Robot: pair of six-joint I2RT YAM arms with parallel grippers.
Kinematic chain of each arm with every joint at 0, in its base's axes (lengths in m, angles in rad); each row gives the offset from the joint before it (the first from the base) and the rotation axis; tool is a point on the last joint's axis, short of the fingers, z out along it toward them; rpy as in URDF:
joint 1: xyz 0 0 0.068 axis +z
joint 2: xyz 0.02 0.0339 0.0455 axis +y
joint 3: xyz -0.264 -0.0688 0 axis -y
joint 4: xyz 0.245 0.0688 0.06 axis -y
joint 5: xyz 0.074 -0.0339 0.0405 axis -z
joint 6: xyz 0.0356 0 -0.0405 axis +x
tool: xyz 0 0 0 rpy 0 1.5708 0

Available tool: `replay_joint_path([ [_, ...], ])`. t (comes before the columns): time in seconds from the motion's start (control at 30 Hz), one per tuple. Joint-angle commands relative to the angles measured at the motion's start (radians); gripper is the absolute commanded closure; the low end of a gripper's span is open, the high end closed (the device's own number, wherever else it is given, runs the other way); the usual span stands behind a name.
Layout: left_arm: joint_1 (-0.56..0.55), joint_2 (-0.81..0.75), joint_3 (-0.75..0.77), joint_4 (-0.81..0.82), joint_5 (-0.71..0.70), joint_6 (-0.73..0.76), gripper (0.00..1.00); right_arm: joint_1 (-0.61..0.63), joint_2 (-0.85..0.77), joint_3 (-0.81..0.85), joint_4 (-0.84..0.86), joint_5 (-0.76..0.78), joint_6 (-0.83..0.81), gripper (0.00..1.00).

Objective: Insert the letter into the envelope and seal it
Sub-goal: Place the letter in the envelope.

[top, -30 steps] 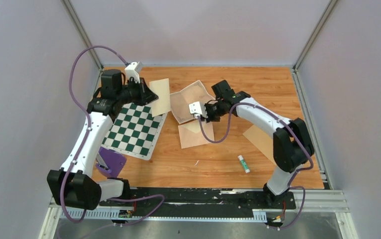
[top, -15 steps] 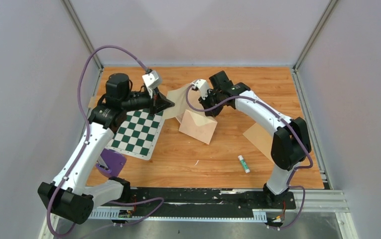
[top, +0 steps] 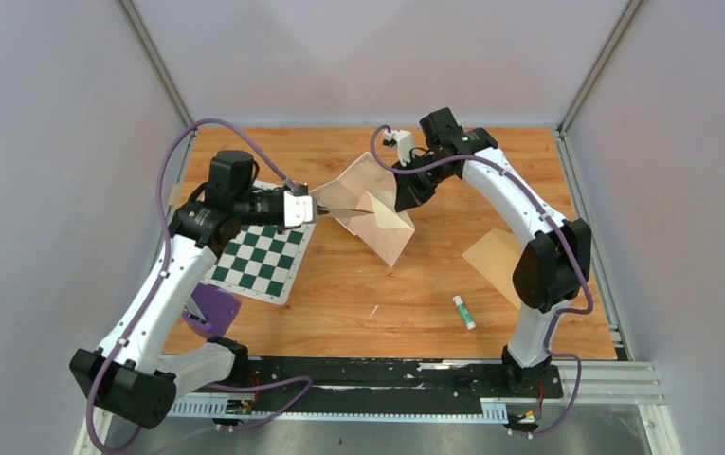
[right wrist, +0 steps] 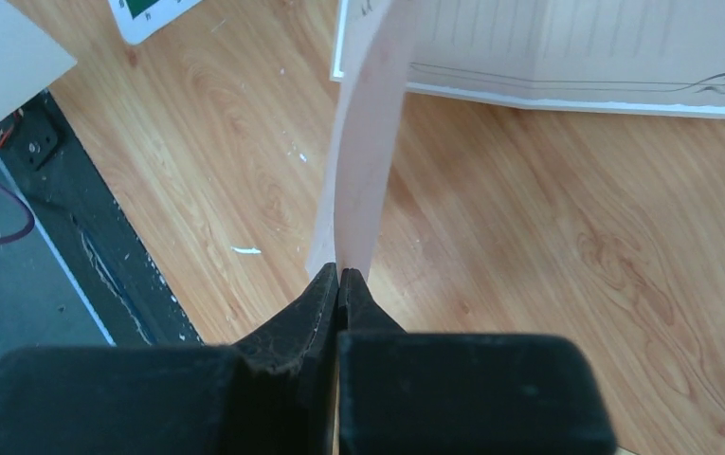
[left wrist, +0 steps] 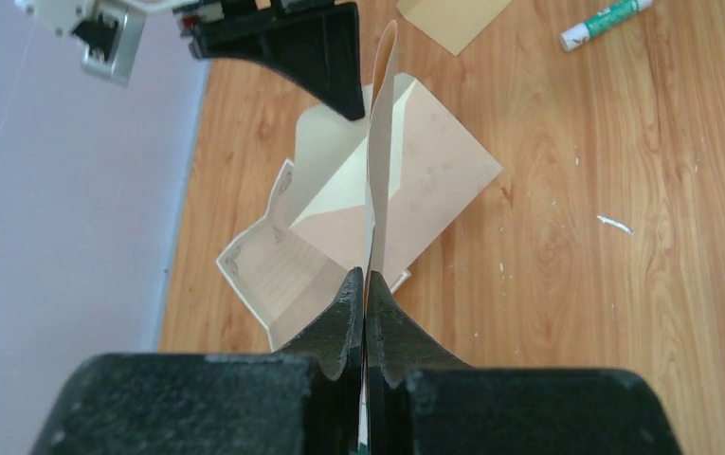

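The letter (top: 343, 222), cream with an ornate border, lies crumpled on the table under both grippers; it also shows in the left wrist view (left wrist: 254, 270) and the right wrist view (right wrist: 576, 57). The tan envelope (top: 389, 227) with its triangular flap stands tilted up beside it (left wrist: 425, 161). My right gripper (top: 404, 194) is shut on a pinkish-tan edge (right wrist: 363, 161), apparently the envelope's. My left gripper (top: 318, 205) is shut on a thin plain tan sheet (left wrist: 377, 142), seen edge-on and raised over the letter and envelope.
A green-and-white chessboard mat (top: 259, 251) lies at the left, with a purple object (top: 211, 308) in front of it. Another tan sheet (top: 491, 256) lies at the right. A glue stick (top: 463, 312) lies near the front.
My left gripper kept hold of the tan sheet and turned, moving a little to the right. My right gripper rose and moved back, tipping the envelope up off the table.
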Motion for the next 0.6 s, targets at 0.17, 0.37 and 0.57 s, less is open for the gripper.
replay_joint_path([
  [0.17, -0.106, 0.205, 0.234, -0.294, 0.005, 0.577, 1.00, 0.059, 0.056, 0.147, -0.096, -0.035, -0.172, 1.00],
  [0.37, -0.178, 0.252, 0.304, -0.417, -0.083, 0.760, 1.00, 0.094, 0.086, 0.215, -0.157, -0.074, -0.212, 1.00],
  [0.57, -0.254, 0.222, 0.249, -0.356, -0.207, 0.813, 1.00, 0.152, 0.074, 0.208, -0.203, -0.065, -0.243, 1.00],
])
